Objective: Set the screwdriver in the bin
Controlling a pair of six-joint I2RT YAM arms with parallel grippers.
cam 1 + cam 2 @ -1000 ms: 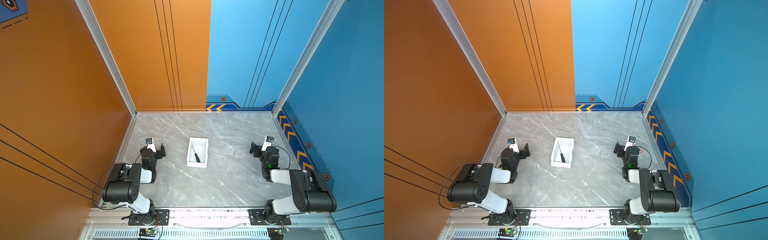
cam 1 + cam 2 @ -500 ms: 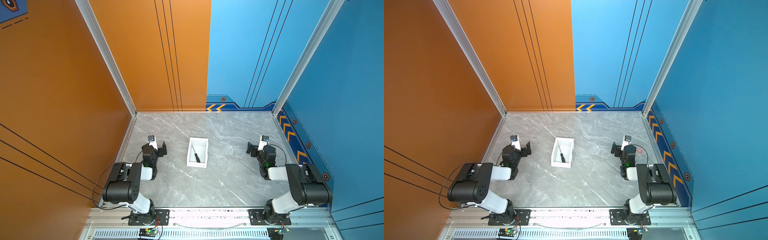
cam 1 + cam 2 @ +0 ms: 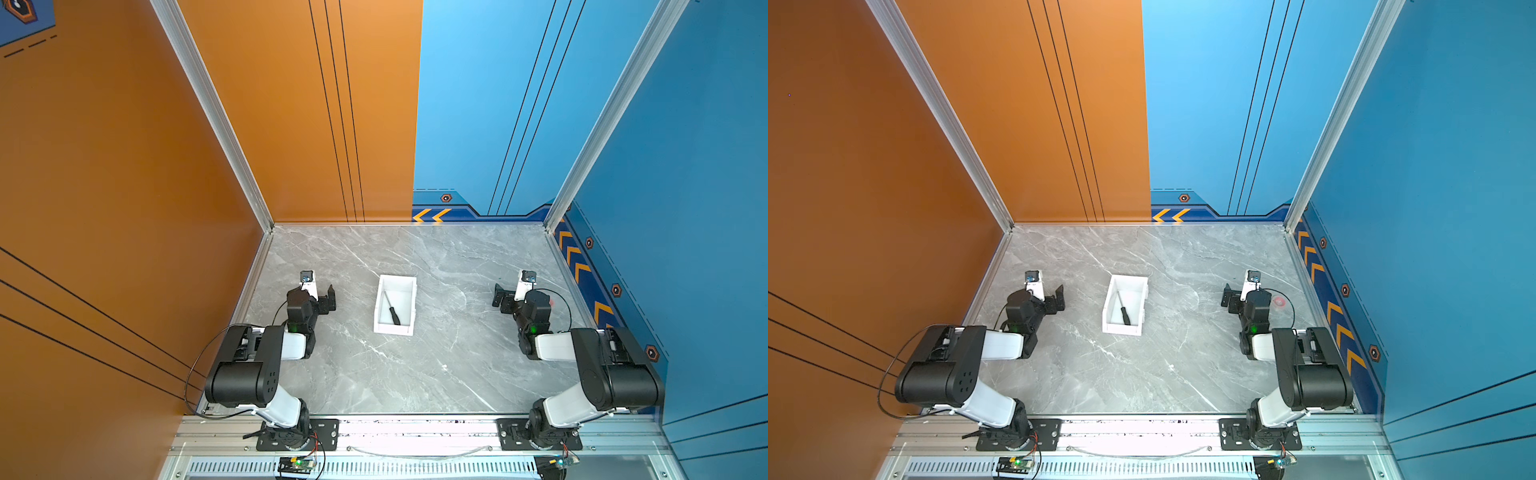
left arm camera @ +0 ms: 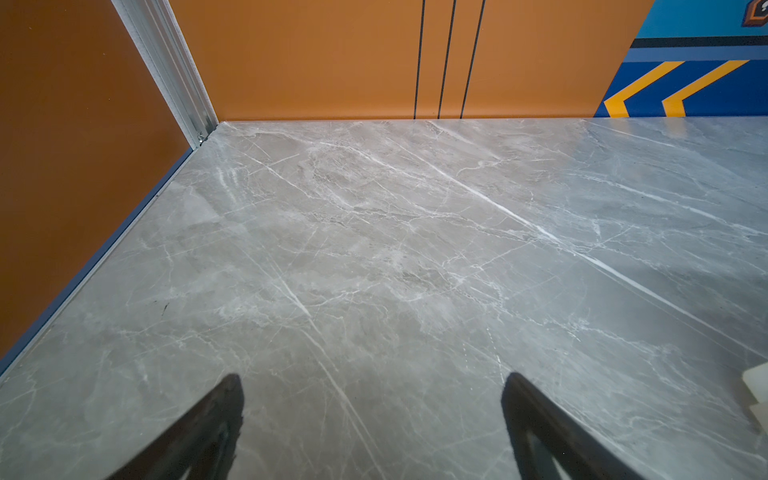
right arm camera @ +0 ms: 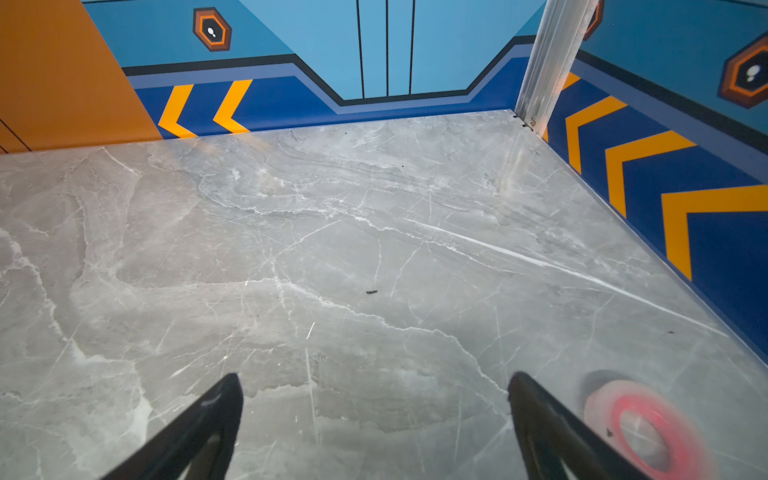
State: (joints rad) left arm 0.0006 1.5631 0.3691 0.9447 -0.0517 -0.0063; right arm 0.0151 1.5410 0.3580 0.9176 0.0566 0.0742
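Screwdriver (image 3: pixel 392 308) lies inside the white bin (image 3: pixel 409 309), black handle toward the robot's side and thin shaft pointing to the far left corner; both top views show it resting on the bin's floor (image 3: pixel 1124 311). The bin sits on the grey marble table (image 3: pixel 436 365), about midway between the two arms and well apart from each. The left gripper (image 3: pixel 322 293) is low over the table to the left of the bin, its jaws spread wide with nothing between them; the left wrist view shows only bare marble between its dark fingers (image 4: pixel 216 424). The right gripper (image 3: pixel 505 295) is to the right of the bin, likewise wide open and holding nothing, as its fingers (image 5: pixel 540 419) frame bare table in the right wrist view. A blurred red and white ring (image 5: pixel 644 428) lies on the table just beside the right gripper's outer finger.
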